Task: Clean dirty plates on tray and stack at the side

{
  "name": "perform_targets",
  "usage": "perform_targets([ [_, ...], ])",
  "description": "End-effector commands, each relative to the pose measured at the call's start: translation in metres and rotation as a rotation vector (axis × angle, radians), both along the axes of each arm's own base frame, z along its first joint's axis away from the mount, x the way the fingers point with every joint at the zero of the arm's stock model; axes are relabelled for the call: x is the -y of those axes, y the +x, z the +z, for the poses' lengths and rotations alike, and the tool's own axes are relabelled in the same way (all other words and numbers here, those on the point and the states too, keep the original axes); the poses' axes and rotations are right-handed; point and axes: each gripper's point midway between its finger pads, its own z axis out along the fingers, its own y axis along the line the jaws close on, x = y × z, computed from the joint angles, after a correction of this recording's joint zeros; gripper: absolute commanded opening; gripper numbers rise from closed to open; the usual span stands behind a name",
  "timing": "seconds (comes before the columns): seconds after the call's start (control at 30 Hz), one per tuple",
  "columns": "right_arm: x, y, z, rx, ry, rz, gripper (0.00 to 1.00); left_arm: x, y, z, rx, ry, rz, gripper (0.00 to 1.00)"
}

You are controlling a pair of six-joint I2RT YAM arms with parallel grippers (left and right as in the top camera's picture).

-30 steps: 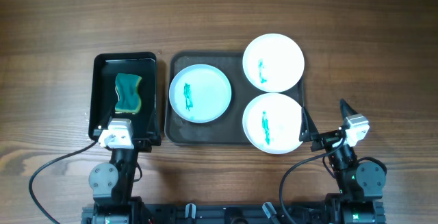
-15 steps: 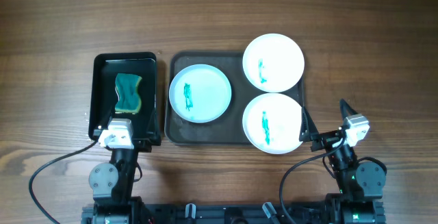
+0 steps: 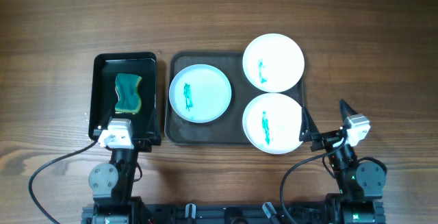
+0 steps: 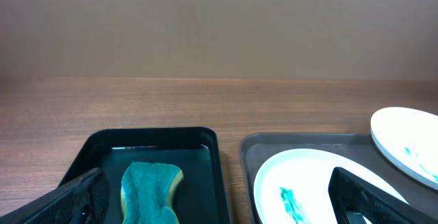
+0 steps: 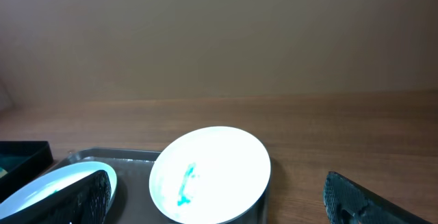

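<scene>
The cleaning has, by my reading, not begun. All three plates sit on the dark tray (image 3: 176,133) in the middle of the overhead view, and each carries a teal smear (image 3: 187,95). The pale blue plate (image 3: 209,94) is at the tray's left, the upper white plate (image 3: 282,56) overhangs its upper right corner, and the lower white plate (image 3: 282,125) is at its lower right. No plate is stacked on the bare desk (image 3: 356,25) to either side. The green sponge (image 3: 127,92) lies in the small black tray (image 3: 99,80) at the left of the frame, with nothing touching it.

The left gripper (image 3: 129,140) hangs over the lower edge of the small black tray, fingers spread wide and holding nothing. In its wrist view the sponge lies just ahead at lower left and the pale blue plate at lower right. The right gripper (image 3: 323,118) sits at the lower right of the overhead frame, equally wide open and empty, just beside the lower white plate's right rim. No finger touches that rim.

What is left, as I judge it, is to take up the sponge, wipe every plate and stack all three off the tray.
</scene>
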Motion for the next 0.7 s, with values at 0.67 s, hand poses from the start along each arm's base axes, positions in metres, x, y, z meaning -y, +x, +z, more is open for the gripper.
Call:
perform_targets([
  [0.67, -0.014, 0.055, 0.092, -0.579, -0.081, 0.114, 1.00, 0.004, 0.014, 0.117, -0.539, -0.046, -0.013, 1.00],
])
